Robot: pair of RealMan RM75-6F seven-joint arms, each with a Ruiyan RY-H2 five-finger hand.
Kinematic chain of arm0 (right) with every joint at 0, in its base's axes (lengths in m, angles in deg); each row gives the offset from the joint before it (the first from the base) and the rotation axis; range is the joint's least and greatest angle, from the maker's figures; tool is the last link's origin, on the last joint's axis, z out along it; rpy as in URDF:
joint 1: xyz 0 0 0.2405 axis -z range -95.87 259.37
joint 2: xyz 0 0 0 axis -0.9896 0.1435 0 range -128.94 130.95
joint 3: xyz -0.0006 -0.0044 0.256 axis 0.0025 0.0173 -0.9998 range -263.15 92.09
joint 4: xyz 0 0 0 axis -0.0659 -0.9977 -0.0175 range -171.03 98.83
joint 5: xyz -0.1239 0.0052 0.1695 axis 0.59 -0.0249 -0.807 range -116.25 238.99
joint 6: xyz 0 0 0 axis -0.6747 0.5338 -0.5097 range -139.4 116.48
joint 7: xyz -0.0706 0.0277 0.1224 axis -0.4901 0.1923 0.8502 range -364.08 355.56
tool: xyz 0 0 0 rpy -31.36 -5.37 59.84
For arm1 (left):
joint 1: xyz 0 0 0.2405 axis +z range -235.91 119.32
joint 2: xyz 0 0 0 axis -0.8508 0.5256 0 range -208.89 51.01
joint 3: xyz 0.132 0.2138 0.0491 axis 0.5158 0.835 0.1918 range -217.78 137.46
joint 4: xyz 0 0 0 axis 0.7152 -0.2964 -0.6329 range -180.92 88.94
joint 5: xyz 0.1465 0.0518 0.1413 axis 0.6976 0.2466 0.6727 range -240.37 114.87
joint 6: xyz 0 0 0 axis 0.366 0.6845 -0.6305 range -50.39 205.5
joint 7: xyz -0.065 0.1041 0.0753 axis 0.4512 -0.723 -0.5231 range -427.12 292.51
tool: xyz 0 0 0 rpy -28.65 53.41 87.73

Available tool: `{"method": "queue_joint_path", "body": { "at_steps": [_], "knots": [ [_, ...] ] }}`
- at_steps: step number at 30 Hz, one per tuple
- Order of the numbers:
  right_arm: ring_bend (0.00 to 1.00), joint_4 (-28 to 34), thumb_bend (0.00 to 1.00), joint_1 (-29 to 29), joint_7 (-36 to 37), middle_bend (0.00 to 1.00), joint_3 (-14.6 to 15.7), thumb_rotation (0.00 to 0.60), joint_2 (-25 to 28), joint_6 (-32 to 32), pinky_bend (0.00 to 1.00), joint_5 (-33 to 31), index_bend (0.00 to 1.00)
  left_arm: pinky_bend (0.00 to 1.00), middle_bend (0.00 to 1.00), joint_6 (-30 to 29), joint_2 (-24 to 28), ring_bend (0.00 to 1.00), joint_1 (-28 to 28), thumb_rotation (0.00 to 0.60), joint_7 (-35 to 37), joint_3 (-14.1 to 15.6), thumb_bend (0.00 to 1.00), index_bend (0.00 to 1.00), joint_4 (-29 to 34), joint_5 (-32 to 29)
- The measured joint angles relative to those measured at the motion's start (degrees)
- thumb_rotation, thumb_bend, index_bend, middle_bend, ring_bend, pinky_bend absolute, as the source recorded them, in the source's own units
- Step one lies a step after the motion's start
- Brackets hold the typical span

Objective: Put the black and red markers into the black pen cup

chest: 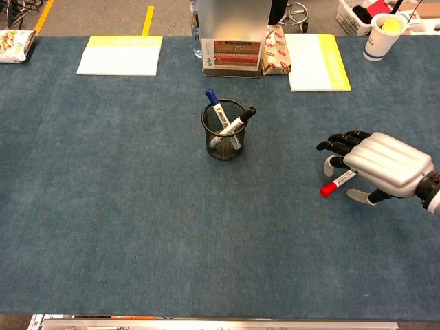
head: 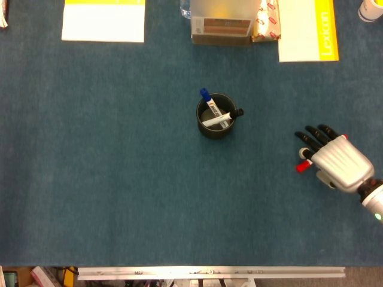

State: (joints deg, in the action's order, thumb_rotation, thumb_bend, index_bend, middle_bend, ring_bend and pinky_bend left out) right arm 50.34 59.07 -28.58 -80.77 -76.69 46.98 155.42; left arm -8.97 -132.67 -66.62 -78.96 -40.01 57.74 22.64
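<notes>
1. Right hand [chest: 380, 168] lies palm-down over the red marker [chest: 337, 183] on the blue mat [chest: 137, 206]; whether it grips the marker, cannot tell
2. Red cap pokes out toward 8 o'clock
3. Black pen cup [chest: 224, 130], at 10 o'clock from the hand and well apart, holds the black marker [chest: 237, 122] and a blue marker [chest: 214, 103]

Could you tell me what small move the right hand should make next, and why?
Probably close the fingers around the red marker and lift it. The right hand sits over the marker, whose red cap pokes out on the cloth, while the black marker already stands in the pen cup.
</notes>
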Motion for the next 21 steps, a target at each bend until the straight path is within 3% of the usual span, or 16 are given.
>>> {"method": "queue_joint_path", "body": {
  "at_steps": [21],
  "knots": [
    [0.09,-3.9,0.29,-1.4,-1.8,0.14,1.0,0.600,-3.0,-1.5,0.14,-0.4,0.45,0.03,0.01,0.8,0.2,0.00,0.8,0.600,0.3,-1.0,0.22,0.36,0.3,0.5]
  ]
}}
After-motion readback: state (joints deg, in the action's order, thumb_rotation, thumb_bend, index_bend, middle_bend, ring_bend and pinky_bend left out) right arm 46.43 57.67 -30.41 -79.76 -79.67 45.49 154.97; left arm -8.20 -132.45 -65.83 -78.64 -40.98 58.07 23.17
